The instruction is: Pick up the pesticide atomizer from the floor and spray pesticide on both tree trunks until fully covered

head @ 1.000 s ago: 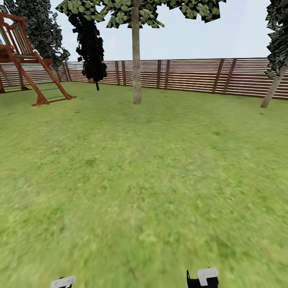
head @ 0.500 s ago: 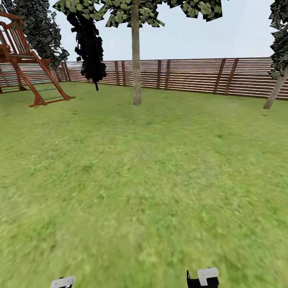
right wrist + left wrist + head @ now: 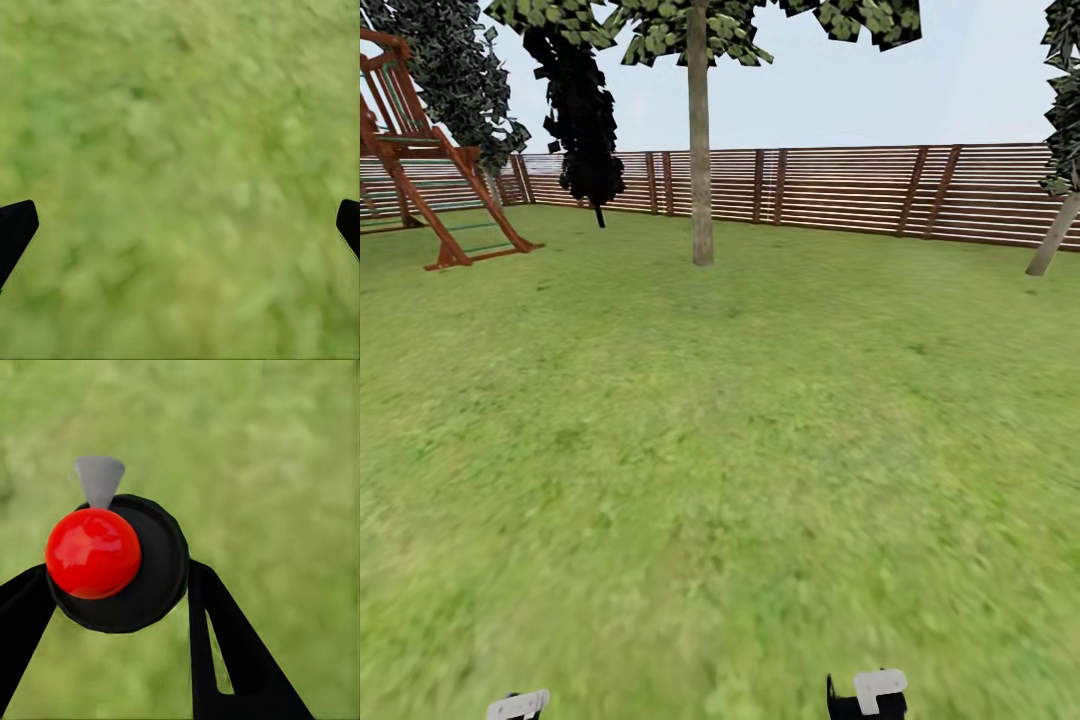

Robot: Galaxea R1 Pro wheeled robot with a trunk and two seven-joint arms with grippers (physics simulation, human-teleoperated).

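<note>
Two grippers over lawn: left gripper clenched on the atomizer, red top toward camera; right gripper spread wide, holding nothing. Open grass runs to one trunk, then the fence.

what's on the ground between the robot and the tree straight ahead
Bare lawn in the head view, up to the tree trunk. The left end effector holds the pesticide atomizer.
</note>
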